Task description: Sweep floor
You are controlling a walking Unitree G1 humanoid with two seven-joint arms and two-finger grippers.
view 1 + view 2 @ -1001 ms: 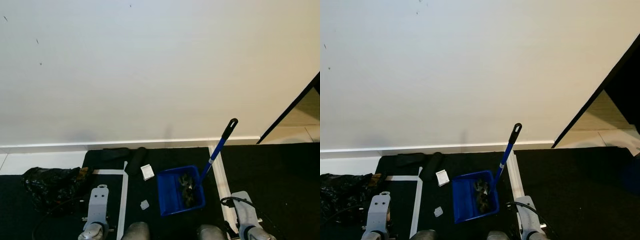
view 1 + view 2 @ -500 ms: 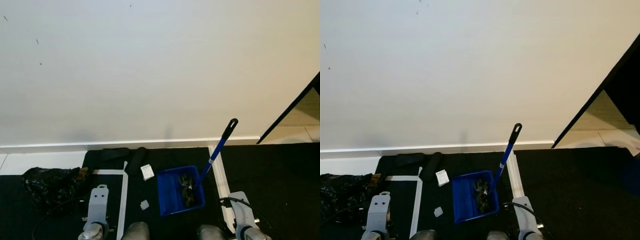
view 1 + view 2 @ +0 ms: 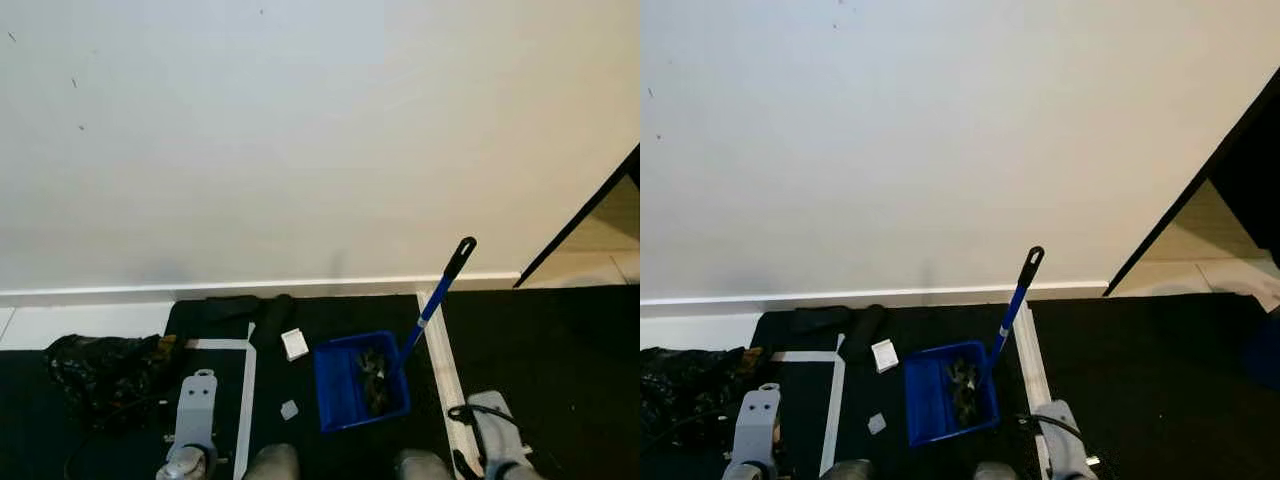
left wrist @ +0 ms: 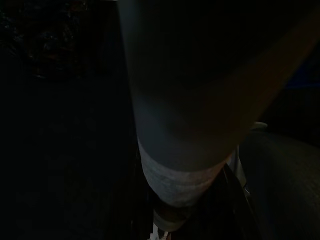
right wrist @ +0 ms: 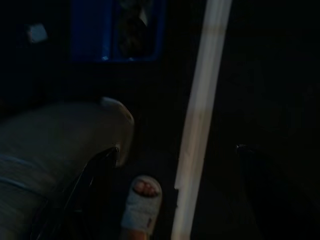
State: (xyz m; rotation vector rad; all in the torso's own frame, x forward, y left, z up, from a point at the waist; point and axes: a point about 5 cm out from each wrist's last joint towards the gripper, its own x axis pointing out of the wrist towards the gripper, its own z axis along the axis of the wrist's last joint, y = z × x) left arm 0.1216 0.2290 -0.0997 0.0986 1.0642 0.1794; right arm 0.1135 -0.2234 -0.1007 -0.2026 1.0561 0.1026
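The blue dustpan (image 3: 362,381), low centre of the frame, holds debris; 2 paper scraps (image 3: 294,344) lie beside it. The left arm hangs idle, the right is moving, grips unreadable. Next: collect those scraps.

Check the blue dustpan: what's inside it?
The blue dustpan holds a clump of dark debris along its right side. The pan floor beneath that clump is covered; the rest looks bare.
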